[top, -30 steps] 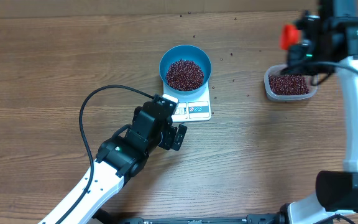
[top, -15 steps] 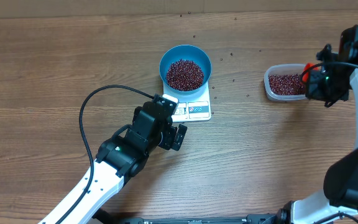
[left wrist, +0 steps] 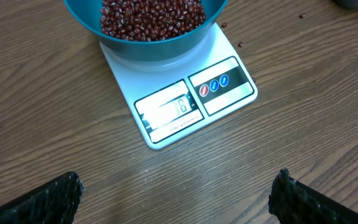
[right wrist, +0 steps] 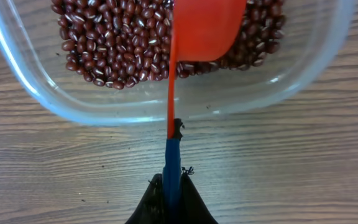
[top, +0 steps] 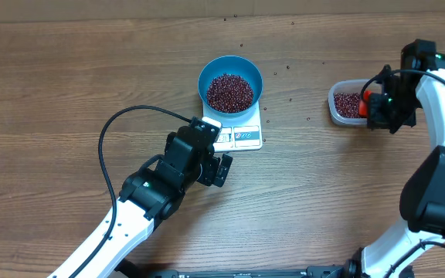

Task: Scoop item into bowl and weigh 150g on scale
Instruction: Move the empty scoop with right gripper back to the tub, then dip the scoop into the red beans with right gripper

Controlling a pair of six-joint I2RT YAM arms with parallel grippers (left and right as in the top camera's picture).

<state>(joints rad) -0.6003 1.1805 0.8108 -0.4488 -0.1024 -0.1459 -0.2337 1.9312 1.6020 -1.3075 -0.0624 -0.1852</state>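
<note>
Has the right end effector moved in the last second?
Yes. Overhead, the right end effector swung from beyond the clear container's far edge to its right end, red scoop now over its beans.

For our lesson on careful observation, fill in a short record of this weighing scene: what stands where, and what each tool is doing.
bowl: blue, on the scale, holding beans
scale: white, buttons beside the display, reading unclear
container: clear, to the right, part-filled with beans
scoop: red, cup over the container's beans
right tool: shut on the scoop handle
left tool: open, empty, above the table near the scale
stray beans: a few on the table
</note>
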